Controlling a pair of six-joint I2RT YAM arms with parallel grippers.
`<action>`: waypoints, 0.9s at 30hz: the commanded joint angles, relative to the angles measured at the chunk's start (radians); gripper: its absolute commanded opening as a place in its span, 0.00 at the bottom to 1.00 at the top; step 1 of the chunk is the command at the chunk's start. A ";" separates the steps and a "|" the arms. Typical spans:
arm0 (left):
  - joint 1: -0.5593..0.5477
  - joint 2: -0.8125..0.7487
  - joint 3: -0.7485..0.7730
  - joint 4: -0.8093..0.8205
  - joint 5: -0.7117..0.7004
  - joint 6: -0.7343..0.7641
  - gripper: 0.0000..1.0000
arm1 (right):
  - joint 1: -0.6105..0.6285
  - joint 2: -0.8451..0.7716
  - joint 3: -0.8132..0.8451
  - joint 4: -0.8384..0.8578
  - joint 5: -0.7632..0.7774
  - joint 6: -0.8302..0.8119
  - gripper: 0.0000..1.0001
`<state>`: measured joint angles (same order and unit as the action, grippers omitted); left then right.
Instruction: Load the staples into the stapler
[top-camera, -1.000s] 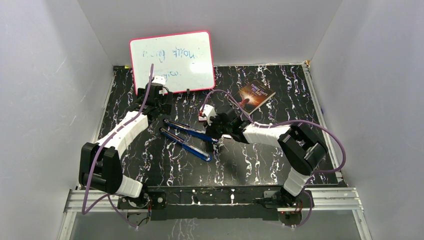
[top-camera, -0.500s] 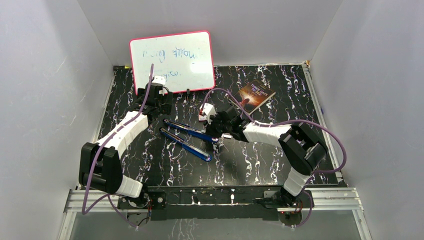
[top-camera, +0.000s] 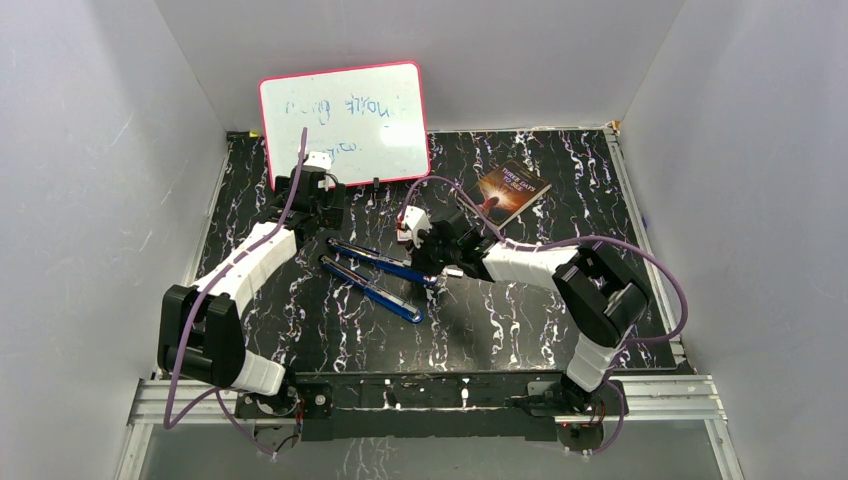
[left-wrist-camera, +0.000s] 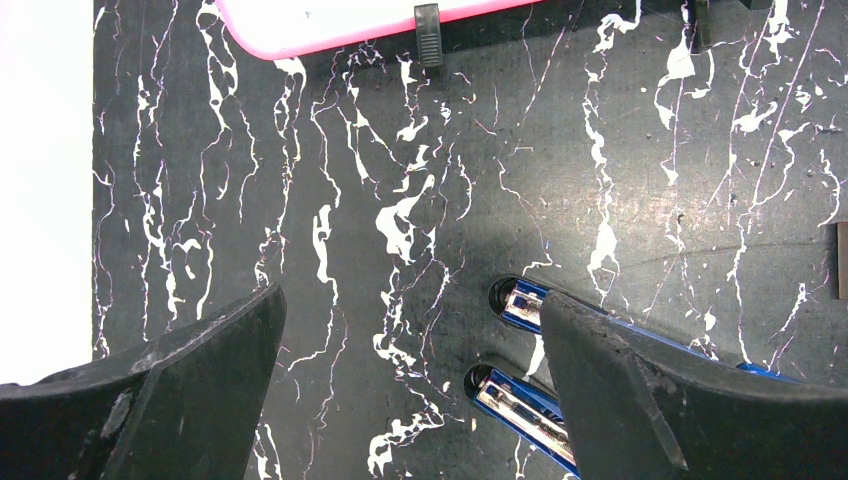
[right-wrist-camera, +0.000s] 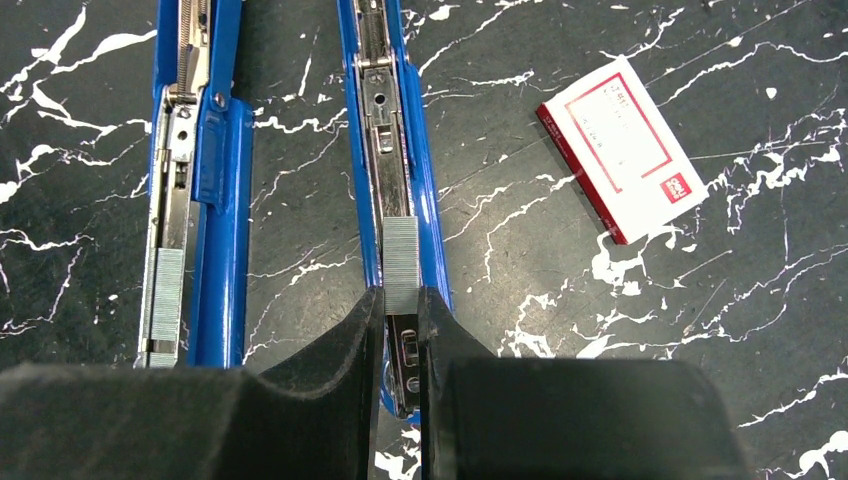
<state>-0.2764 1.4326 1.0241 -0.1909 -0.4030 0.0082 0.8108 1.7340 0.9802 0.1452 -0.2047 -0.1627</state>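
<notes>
Silvery-grey metal staple strip (right-wrist-camera: 400, 262) sits pinched by its lower end in the right claw (right-wrist-camera: 400, 312), lying along the channel of the flat-opened blue stapler (right-wrist-camera: 225, 200) at the wrist frame's centre. A second strip (right-wrist-camera: 165, 295) rests in another blue stapler, lower left. Above the black marbled table (left-wrist-camera: 600, 150) the left claw (left-wrist-camera: 412, 305) gapes wide.

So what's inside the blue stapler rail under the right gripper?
A silvery staples strip lies along the stapler channel, near end pinched by the right gripper; the channel beneath the fingers is hidden.
</notes>
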 joint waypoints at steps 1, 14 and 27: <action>0.005 -0.018 0.028 -0.008 0.001 0.009 0.98 | -0.006 0.002 0.046 -0.007 0.006 -0.013 0.00; 0.005 -0.019 0.029 -0.008 0.003 0.009 0.98 | -0.006 0.043 0.067 -0.051 0.004 -0.015 0.00; 0.005 -0.018 0.030 -0.008 0.003 0.009 0.98 | -0.006 -0.033 0.080 -0.065 -0.003 -0.002 0.00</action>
<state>-0.2764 1.4326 1.0241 -0.1909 -0.4026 0.0082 0.8070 1.7626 1.0119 0.0978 -0.1970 -0.1638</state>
